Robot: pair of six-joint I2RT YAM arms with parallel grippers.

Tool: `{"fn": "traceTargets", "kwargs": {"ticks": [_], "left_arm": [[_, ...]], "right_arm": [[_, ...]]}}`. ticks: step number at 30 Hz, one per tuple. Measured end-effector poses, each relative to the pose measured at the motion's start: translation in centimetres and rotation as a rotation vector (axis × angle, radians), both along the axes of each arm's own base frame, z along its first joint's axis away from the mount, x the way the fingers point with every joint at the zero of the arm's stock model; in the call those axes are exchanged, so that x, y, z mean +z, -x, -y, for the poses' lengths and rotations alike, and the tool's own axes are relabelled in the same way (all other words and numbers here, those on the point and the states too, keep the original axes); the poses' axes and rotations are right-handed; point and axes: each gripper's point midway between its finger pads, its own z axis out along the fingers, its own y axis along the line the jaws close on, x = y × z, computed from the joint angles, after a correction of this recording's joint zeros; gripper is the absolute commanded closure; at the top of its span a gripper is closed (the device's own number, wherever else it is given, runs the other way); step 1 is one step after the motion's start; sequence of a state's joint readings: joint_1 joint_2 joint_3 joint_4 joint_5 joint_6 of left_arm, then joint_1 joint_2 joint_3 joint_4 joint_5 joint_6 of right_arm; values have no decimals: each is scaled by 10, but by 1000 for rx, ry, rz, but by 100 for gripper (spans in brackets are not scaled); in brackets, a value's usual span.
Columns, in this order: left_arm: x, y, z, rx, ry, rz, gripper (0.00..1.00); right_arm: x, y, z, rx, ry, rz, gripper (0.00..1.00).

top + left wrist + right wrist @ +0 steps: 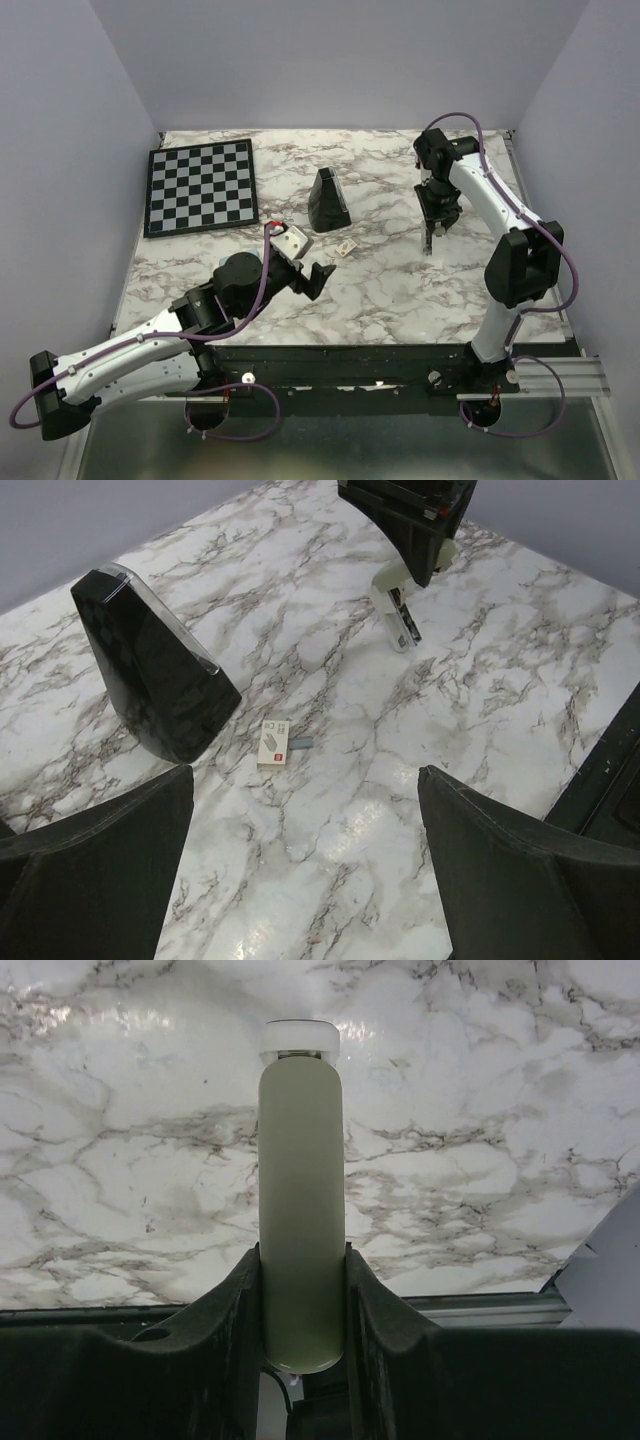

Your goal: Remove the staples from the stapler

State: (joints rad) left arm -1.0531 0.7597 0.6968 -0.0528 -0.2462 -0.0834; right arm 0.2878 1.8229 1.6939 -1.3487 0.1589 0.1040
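My right gripper [432, 228] is shut on the stapler [301, 1210], a slim pale grey-green bar with a white end. It holds the stapler about level over the marble table [400, 290], with its lower arm swung open. From the left wrist view the stapler's lower arm hangs below the right gripper [410, 540], with its lower end close to the table. A tiny grey strip, the staples [302, 744], lies on the table beside a small white box [273, 742] with a red mark. My left gripper [316, 276] is open and empty, hovering short of the box, its fingers [100, 860] wide apart.
A black wedge [328, 200] stands left of the white box [347, 246]; it also shows in the left wrist view [150, 670]. A chessboard [200, 186] lies at the back left. Walls close the table's back and sides.
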Motion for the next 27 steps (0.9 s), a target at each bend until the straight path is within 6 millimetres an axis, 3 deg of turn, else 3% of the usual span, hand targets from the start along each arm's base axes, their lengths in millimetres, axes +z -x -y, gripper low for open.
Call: {"fn": "traceTargets", "kwargs": {"ticks": [11,14,17,21,22,25,27], "left_arm": [[-4,1,4,-15,-6,-14,1],[-4,1,4,-15,-6,-14,1],[-4,1,4,-15,-7,-15,1],[-5,-1,9,-12,12,-26,2],[-3,-3,13,-6,39,-38,3],[-4,-11,25,24,85,-105,3],[4,-20,44,38,108,-170,5]], "right_arm": [[-27,-42,8,-15,-8,-34,62],[-27,-45,9,-15,-14,-31,71],[-21,-51,5,-12,-38,-6,78],[-10,-53,-14,4,-154,56,91],[-5,-50,-21,9,-195,79,98],[20,-28,-44,33,-345,174,99],[44,-11,-57,53,-443,257,99]]}}
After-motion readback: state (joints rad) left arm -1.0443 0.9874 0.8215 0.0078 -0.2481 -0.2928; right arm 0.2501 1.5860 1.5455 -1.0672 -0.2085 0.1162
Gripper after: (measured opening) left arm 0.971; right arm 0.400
